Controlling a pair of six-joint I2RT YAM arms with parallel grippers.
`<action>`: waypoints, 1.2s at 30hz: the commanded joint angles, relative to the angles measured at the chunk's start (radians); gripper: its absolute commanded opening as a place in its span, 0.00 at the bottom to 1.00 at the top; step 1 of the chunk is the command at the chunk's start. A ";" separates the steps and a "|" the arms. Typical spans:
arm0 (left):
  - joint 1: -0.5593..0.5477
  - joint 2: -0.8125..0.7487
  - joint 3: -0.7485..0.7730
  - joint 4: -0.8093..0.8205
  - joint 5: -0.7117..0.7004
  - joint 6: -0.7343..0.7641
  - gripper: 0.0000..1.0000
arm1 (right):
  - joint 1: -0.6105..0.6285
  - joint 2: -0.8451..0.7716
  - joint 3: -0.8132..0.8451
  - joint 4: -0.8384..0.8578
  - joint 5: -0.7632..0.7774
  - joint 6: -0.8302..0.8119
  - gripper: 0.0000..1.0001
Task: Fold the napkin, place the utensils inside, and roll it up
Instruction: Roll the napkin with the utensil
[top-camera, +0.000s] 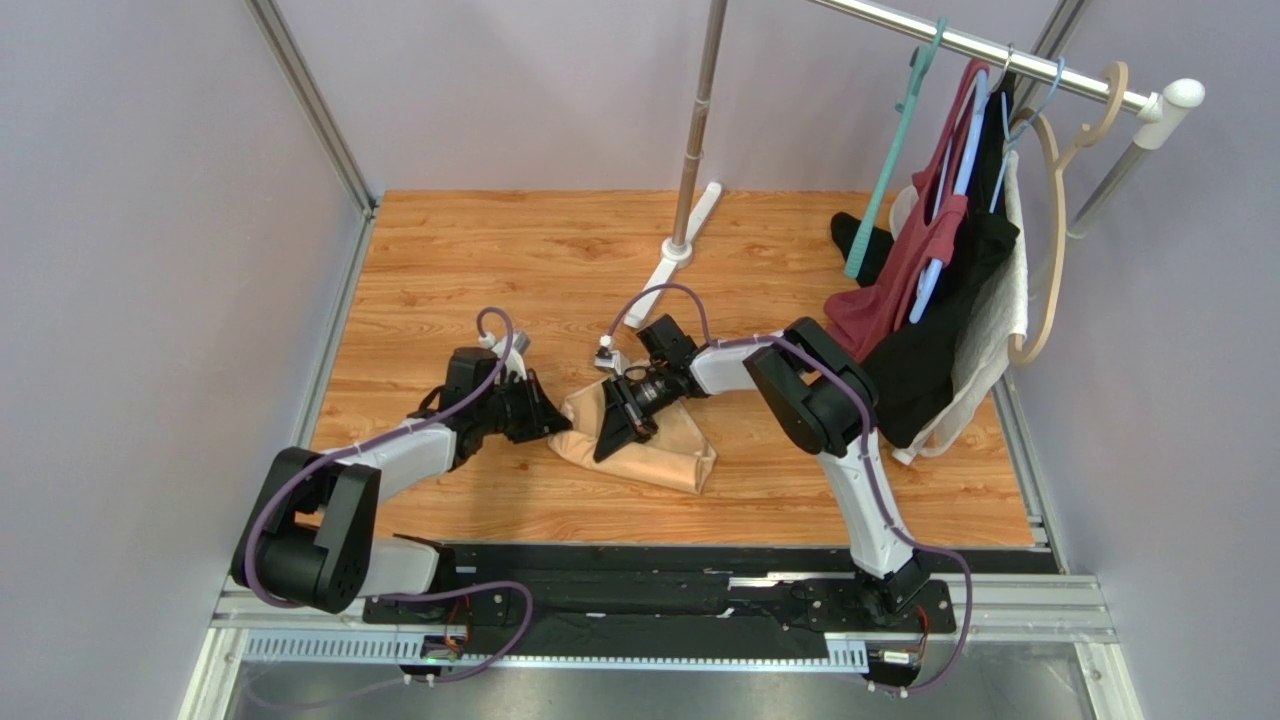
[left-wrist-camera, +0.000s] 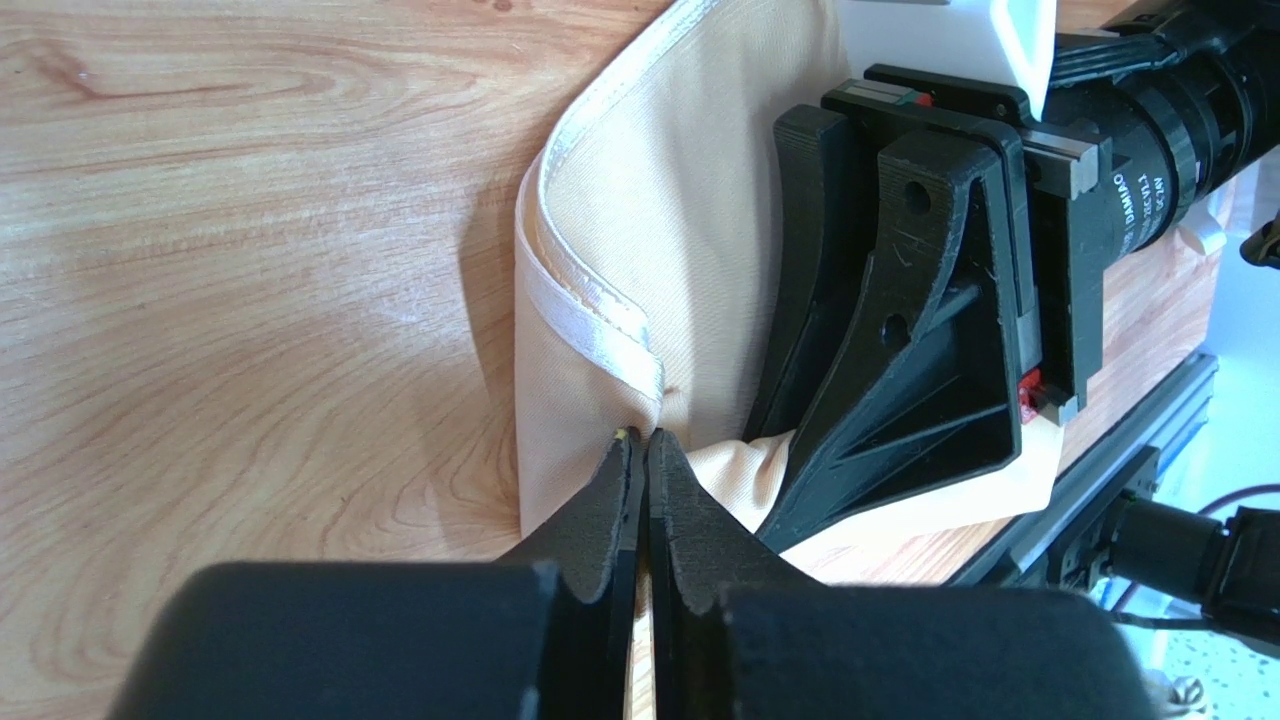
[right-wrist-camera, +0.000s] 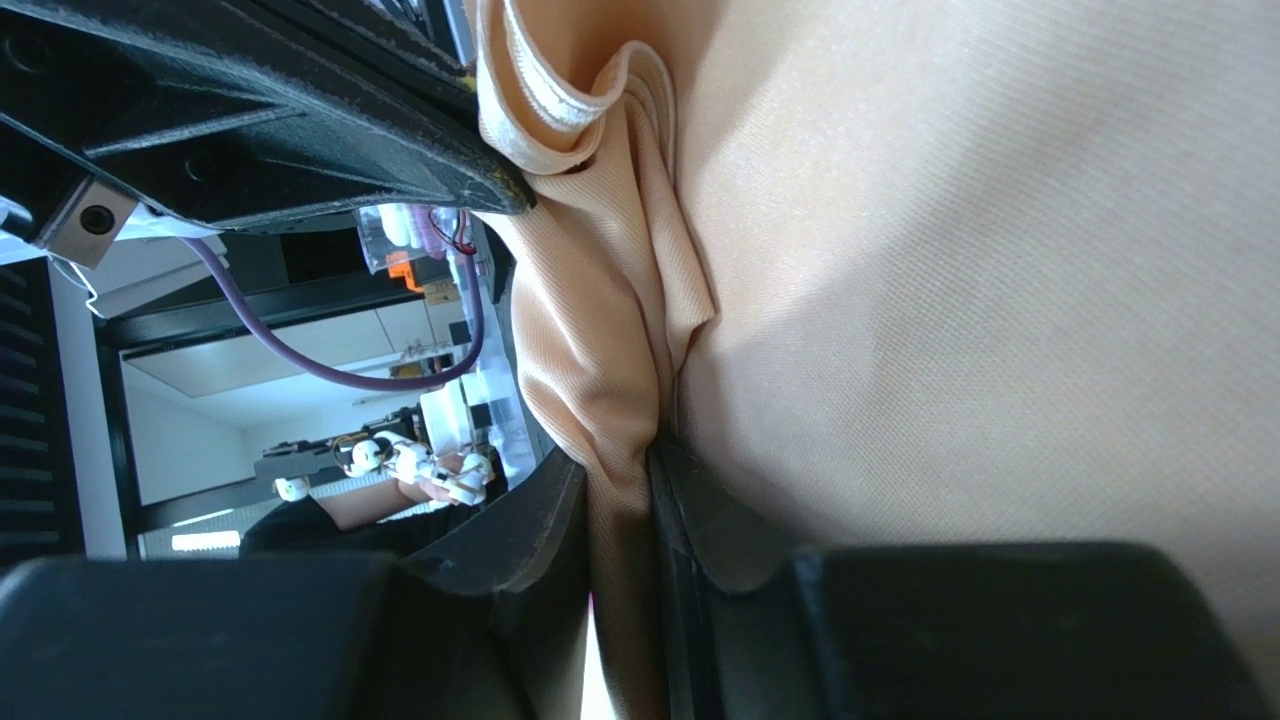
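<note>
The peach-tan napkin (top-camera: 669, 450) lies bunched and folded on the wooden table (top-camera: 451, 255), between my two grippers. At its left end my left gripper (top-camera: 549, 416) is shut, its tips (left-wrist-camera: 646, 440) pinching the napkin (left-wrist-camera: 676, 225) just below the white hemmed edge (left-wrist-camera: 601, 323). My right gripper (top-camera: 613, 438) comes in from the right and is opening on a gathered fold of the napkin (right-wrist-camera: 977, 270) between its fingers (right-wrist-camera: 649, 450). In the left wrist view its black body (left-wrist-camera: 932, 330) rests on the cloth. The utensils are out of view.
A metal pole with a long white foot (top-camera: 669, 270) stands behind the napkin. A rack of hangers with dark red, black and white garments (top-camera: 962, 300) fills the back right. Grey walls close in both sides.
</note>
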 joint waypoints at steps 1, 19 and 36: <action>-0.011 0.028 0.010 -0.052 0.044 0.016 0.00 | -0.016 0.017 -0.020 -0.049 0.245 -0.049 0.34; -0.011 0.132 0.113 -0.156 0.026 0.040 0.00 | -0.004 -0.559 -0.190 -0.005 0.639 -0.324 0.70; -0.011 0.203 0.208 -0.233 0.012 0.065 0.00 | 0.401 -0.683 -0.456 0.159 1.242 -0.724 0.68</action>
